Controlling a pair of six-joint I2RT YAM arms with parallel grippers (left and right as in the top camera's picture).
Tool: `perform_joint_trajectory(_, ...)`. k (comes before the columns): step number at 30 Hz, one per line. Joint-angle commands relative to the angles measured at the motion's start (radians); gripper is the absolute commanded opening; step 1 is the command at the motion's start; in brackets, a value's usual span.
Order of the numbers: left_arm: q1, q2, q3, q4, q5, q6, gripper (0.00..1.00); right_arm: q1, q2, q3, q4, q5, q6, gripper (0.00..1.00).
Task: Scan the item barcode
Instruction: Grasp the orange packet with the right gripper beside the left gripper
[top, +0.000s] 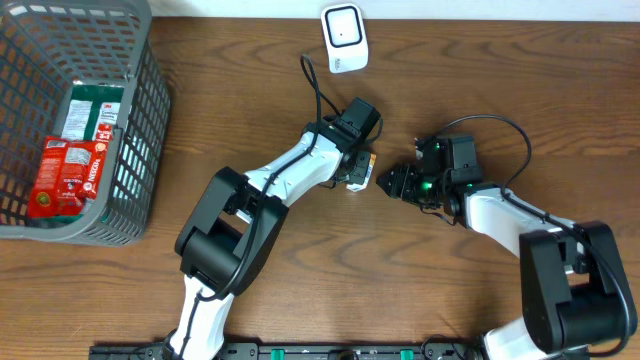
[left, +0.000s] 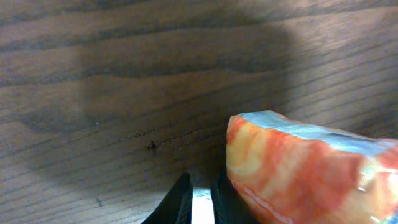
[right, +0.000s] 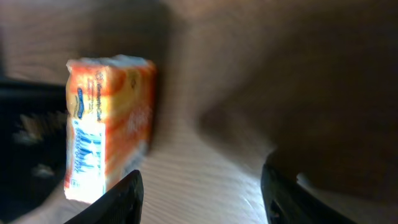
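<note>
The item is a small orange and white packet (top: 366, 165) held just above the table's middle. My left gripper (top: 354, 172) is shut on its thin white edge. In the left wrist view the jaws (left: 200, 205) pinch a white strip, and the packet's orange body (left: 298, 168) bulges to the right. My right gripper (top: 392, 183) faces the packet from the right, open with nothing between its fingers. In the right wrist view (right: 202, 199) the packet (right: 118, 112) stands ahead of the left finger (right: 121, 199), its blue barcode (right: 84, 149) facing me. The white scanner (top: 343, 38) stands at the table's back edge.
A grey wire basket (top: 140, 150) sits at the far left, holding a red packet (top: 65, 178) and a green and white one (top: 95, 112). The left arm's black cable (top: 318, 90) loops up from its gripper. Bare wooden tabletop (top: 420, 290) lies in front.
</note>
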Motion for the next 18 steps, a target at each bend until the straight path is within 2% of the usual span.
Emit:
perform_joint_trajectory(1, -0.004, 0.019, -0.008, -0.004, -0.009, 0.014, 0.15, 0.010, 0.048, -0.005, 0.093, -0.115, 0.055, 0.59)
perform_joint_trajectory(10, -0.003, 0.019, -0.008, -0.003, -0.009, 0.014, 0.16, 0.011, 0.050, -0.004, 0.142, -0.113, 0.078, 0.67)
perform_joint_trajectory(18, -0.001, 0.019, -0.008, -0.004, -0.010, 0.014, 0.17, 0.012, 0.050, -0.004, 0.192, -0.094, 0.116, 0.66)
